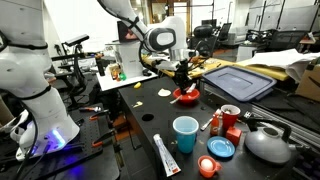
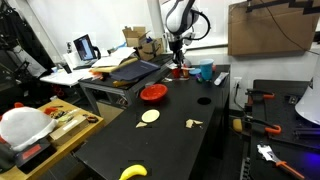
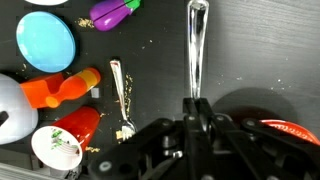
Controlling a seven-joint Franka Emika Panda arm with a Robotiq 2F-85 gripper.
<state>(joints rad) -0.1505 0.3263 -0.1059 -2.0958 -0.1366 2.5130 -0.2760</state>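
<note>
End effector [image 3: 197, 110] is closed, fingers clamped together on the near end of a slim shiny metal utensil [image 3: 197, 45]. The utensil sticks straight out ahead of the fingertips in the wrist view. Its far tip is cut by the frame edge, so the kind cannot be told. In both exterior views the end effector [image 1: 182, 78] [image 2: 178, 66] hangs pointing down above the dark surface [image 3: 250, 50]. Red bowl [image 3: 290, 131] lies just beside the end effector, at the lower right of the wrist view. In an exterior view the same bowl [image 1: 187, 97] sits directly below the fingers; contact cannot be told. Fork [image 3: 121, 95] lies flat on the surface near the end effector, on the side away from the bowl, roughly parallel to the held utensil and apart from it. Beyond the fork, farther from the end effector, are an orange bottle [image 3: 60, 88] standing upright and a red mug [image 3: 65, 140] with a white inside. Blue cup [image 3: 45, 42] [image 1: 185, 132] stands open end up, well apart from the end effector. Purple item [image 3: 113, 12] sits beside the cup at the frame edge. Crumbs are scattered on the surface around the fork.
</note>
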